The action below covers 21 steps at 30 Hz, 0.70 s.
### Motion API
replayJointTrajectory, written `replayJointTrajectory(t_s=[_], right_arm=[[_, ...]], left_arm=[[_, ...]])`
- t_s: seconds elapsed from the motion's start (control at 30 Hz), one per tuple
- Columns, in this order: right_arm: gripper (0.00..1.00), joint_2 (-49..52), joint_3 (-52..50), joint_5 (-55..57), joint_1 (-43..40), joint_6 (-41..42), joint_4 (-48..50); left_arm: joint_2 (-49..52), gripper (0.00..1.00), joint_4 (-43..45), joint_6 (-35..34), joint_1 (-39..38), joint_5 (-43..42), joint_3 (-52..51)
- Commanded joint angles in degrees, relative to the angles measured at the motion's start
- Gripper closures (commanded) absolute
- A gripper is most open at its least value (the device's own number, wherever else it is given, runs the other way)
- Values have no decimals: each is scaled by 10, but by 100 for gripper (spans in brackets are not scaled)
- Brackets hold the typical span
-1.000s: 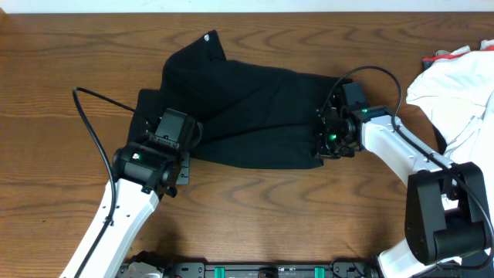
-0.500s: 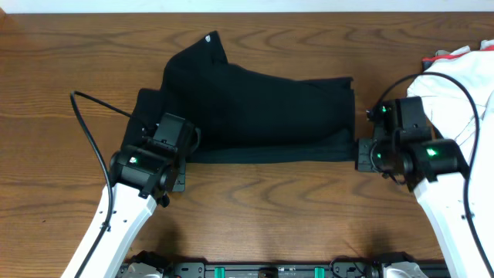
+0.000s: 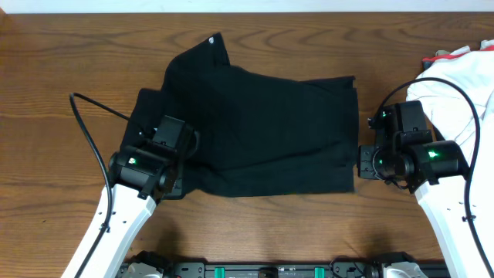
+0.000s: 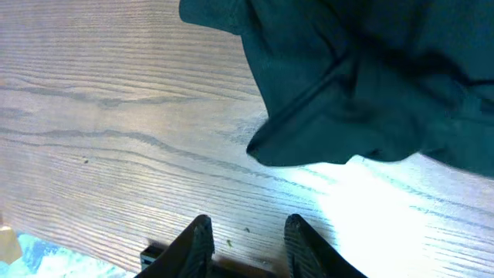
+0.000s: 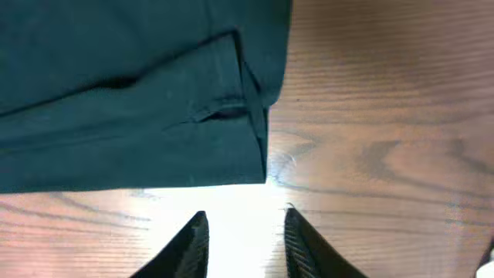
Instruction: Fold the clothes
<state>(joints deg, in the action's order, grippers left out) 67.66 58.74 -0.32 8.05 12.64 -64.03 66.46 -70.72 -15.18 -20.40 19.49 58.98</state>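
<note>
White cloth heap at right edge of wooden table.

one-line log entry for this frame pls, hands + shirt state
left hand: open, empty | right hand: open, empty | black shirt: lying on table between hands, unheld | white cloth: heap at right edge

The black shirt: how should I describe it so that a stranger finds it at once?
Start at the middle of the wooden table. The black shirt lies spread there. Unlike the heap of white cloth at the right edge, it is dark and flat.
</note>
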Motion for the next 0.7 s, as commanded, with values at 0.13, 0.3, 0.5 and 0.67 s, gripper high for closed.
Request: replayJointTrajectory(t_s=[0.13, 0.3, 0.5, 0.67], right_arm=[[55, 4, -3, 25, -2, 32, 51], [59, 38, -3, -31, -2, 32, 148], [67, 166, -3, -79, -2, 32, 271], [78, 297, -3, -110, -2, 32, 357]], left_arm=[[-6, 51, 20, -17, 2, 35, 7], [12, 46, 128, -16, 3, 28, 6], [103, 48, 265, 80, 12, -42, 5], [205, 64, 355, 118, 40, -45, 5]])
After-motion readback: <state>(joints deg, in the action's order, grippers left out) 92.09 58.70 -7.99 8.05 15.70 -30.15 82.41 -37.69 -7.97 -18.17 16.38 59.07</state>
